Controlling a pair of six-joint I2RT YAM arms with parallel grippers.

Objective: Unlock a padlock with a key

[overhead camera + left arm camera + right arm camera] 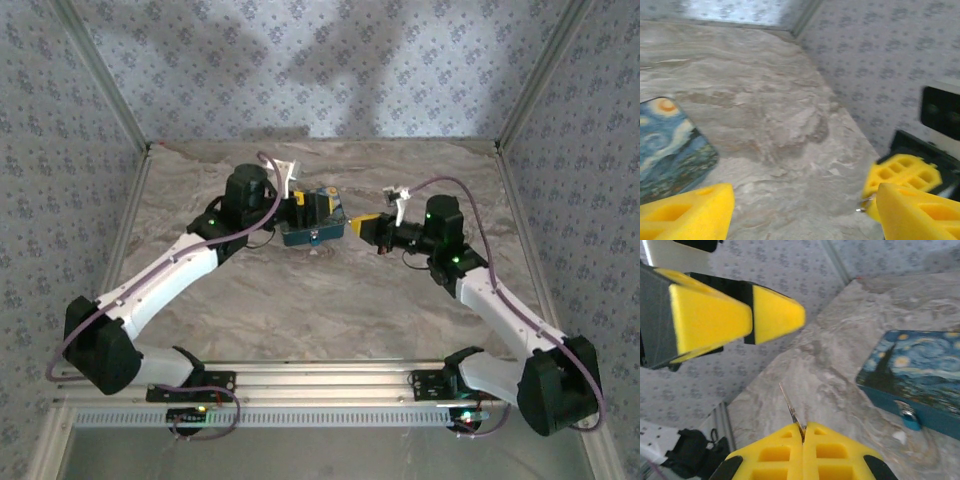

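Marble-patterned table (330, 300) carries a starry-night painted tin (925, 372) near its middle, and both arms reach in toward it from either side. Just beside the tin, the left gripper (805, 212) hangs released, its yellow fingers (690, 215) spread wide with nothing between them. On the tin's other side, the right gripper (804, 432) is clenched on the key (790, 409), whose thin metal blade pokes out from between the pressed pads. The padlock (910, 418), small and blue-grey, sits against the tin's front wall. In the right wrist view it lies to the right of the right gripper, apart from the key's tip, which slants up and left, away from it.
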